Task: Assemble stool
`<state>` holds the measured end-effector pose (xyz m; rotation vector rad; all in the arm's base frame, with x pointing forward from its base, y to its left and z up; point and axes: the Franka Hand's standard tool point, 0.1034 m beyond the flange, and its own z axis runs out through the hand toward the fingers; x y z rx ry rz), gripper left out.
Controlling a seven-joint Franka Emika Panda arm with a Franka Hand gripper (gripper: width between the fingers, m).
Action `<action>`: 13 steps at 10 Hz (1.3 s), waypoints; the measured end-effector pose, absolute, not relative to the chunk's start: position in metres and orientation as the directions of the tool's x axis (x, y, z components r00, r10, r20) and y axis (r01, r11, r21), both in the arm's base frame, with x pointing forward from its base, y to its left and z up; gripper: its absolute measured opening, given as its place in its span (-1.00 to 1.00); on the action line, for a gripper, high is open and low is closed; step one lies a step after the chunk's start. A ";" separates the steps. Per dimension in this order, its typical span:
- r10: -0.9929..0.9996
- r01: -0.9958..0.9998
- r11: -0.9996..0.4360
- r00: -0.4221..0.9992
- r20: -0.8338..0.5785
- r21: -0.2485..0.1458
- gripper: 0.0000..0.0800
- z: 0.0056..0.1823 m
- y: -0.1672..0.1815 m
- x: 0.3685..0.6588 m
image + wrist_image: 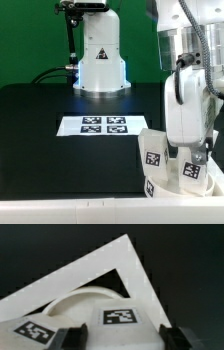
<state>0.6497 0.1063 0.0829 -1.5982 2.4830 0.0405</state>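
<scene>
Wrist view: jaws clamped on 1 tagged leg; next, seat it into the round seat.

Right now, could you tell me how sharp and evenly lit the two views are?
Exterior view: sharp enough to read the marker board, though the arm's white casing glares. Wrist view: soft, the tag slightly blurred, the jaws at the frame's edge dark and out of focus.

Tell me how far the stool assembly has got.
Done: at least one leg stands in the round seat. In hand: the hand straddles a tagged chunky white plastic piece; grip unclear. Left: apparently fastening that piece, with white tagged parts bunched at the black table edge.
</scene>
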 end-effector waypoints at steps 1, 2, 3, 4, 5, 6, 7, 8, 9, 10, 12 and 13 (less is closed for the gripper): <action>-0.925 -0.930 0.359 -0.343 -0.164 -0.081 -0.14 0.082 0.106 0.648; -0.963 -0.972 0.230 -0.221 -0.155 -0.042 0.35 0.080 0.105 0.641; -0.985 -0.997 0.070 -0.065 -0.162 -0.029 0.35 0.086 0.104 0.640; -0.983 -0.996 -0.075 0.083 -0.166 -0.050 0.58 0.095 0.105 0.641; -0.950 -0.967 -0.250 0.256 -0.177 -0.056 0.61 0.103 0.108 0.636; -0.938 -0.954 -0.293 0.300 -0.174 -0.068 0.61 0.107 0.110 0.636; -0.917 -0.932 -0.353 0.362 -0.169 -0.077 0.62 0.105 0.109 0.636; -0.879 -0.894 -0.439 0.449 -0.161 -0.092 0.62 0.105 0.108 0.636; -0.839 -0.852 -0.513 0.523 -0.147 -0.102 0.62 0.105 0.107 0.636; -0.689 -0.694 -0.713 0.720 -0.082 -0.102 0.62 0.108 0.107 0.638; -0.354 -0.351 -0.931 0.935 0.014 -0.095 0.62 0.111 0.110 0.642; -0.322 -0.314 -0.943 0.945 0.065 -0.109 0.62 0.112 0.104 0.645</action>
